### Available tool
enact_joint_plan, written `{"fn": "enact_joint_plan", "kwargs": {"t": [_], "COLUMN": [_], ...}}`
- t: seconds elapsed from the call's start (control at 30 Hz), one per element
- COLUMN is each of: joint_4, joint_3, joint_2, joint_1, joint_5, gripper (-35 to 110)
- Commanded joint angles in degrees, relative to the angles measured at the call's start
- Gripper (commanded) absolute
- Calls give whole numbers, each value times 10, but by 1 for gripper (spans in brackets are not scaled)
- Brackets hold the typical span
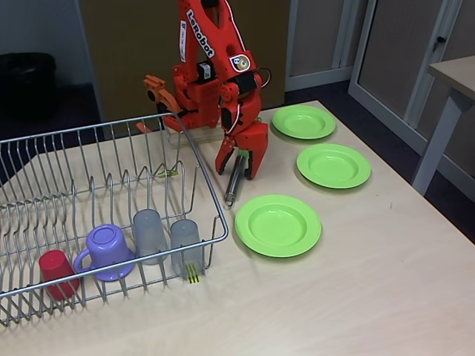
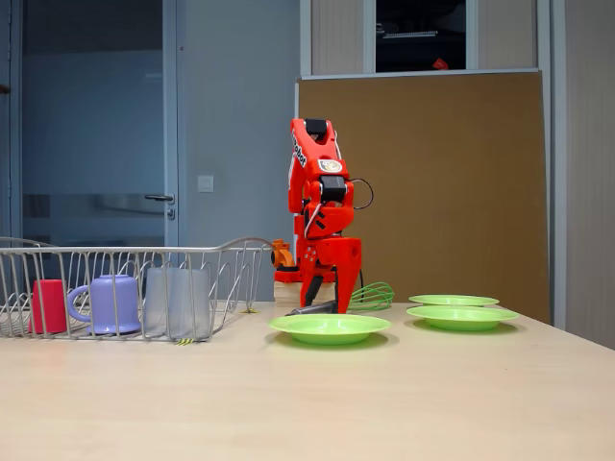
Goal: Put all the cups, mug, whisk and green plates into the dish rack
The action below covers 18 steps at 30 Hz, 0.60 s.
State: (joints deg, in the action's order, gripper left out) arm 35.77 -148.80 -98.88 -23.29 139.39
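The whisk lies on the table; its silver handle (image 1: pixel 233 185) points toward the front and its green loops (image 2: pixel 370 296) sit behind the arm. My orange gripper (image 1: pixel 241 167) (image 2: pixel 322 300) points down over the handle, open, one finger on each side. Three green plates (image 1: pixel 277 225) (image 1: pixel 333 165) (image 1: pixel 303 122) lie on the table to the right. The wire dish rack (image 1: pixel 74 133) (image 2: pixel 240 245) at left holds the red cup (image 1: pixel 57 273), the purple mug (image 1: pixel 109 248) and two grey tumblers (image 1: pixel 148 233) (image 1: pixel 185 245), all upside down.
The rack's right wall (image 1: pixel 211 196) stands close to the gripper and the whisk handle. Bare tabletop (image 1: pixel 356 297) stretches along the front and right. A second table (image 1: pixel 453 81) stands off to the far right, apart from this one.
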Motion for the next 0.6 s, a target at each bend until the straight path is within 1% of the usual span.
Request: {"fn": "enact_joint_plan", "kwargs": {"t": [0.0,0.2,0.3,0.4,0.57], "joint_4": [-16,-38,-46,-47,-28], "joint_3": [-18,-33,-39,-40,-26], "joint_2": [-1,6,9,9,-3], "joint_1": [-9,2,8,14,13], "joint_5": [16,0,-7,-14,-22], "gripper": [28,22,10,1,0]}}
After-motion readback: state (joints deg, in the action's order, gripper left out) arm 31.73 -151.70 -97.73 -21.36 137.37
